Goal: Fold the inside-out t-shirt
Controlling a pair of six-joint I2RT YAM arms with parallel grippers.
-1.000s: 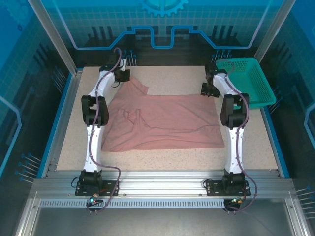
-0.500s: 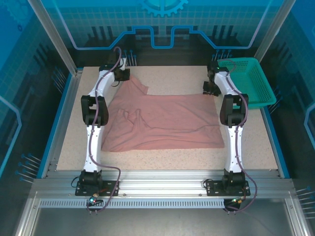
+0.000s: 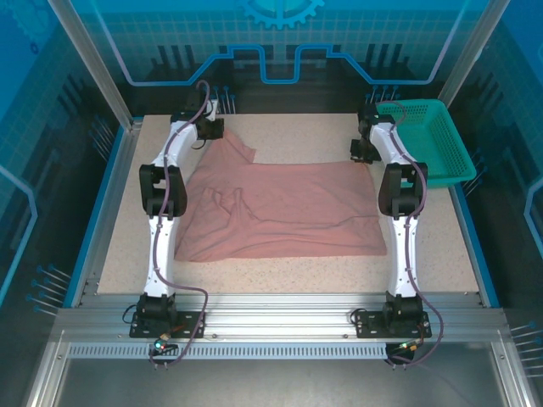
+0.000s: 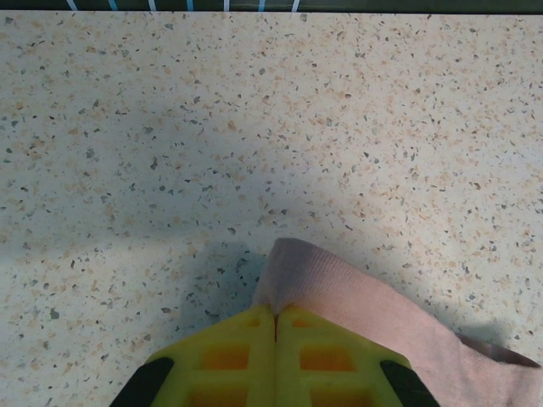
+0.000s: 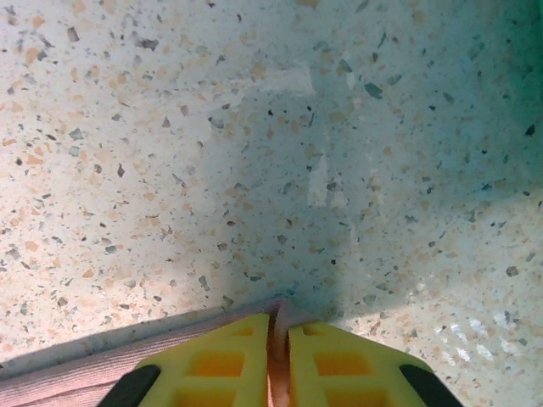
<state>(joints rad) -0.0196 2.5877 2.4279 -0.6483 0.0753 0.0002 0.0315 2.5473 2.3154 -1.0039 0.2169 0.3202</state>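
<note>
Dusty salmon-pink cloth t-shirt (image 3: 280, 208) lying spread across middle of speckled table (image 3: 297, 131).
Left gripper (image 4: 274, 318) and right gripper (image 5: 278, 320) clamping shut on its far corners; teal plastic mesh basket (image 3: 428, 140) sitting just right of right gripper.

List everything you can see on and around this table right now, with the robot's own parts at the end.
t-shirt: one, dusty salmon pink, spread rumpled across the middle of the table
basket: one, teal mesh, at the table's far right corner
table: one, pale speckled, under the cloth
rail: one, silver metal, along the near edge under the arm bases
left arm: one, white and black, left side, reaching far
right arm: one, white and black, right side, reaching far
left gripper: one, yellow fingers, shut on the t-shirt's far left part
right gripper: one, yellow fingers, shut on the t-shirt's far right edge
</note>
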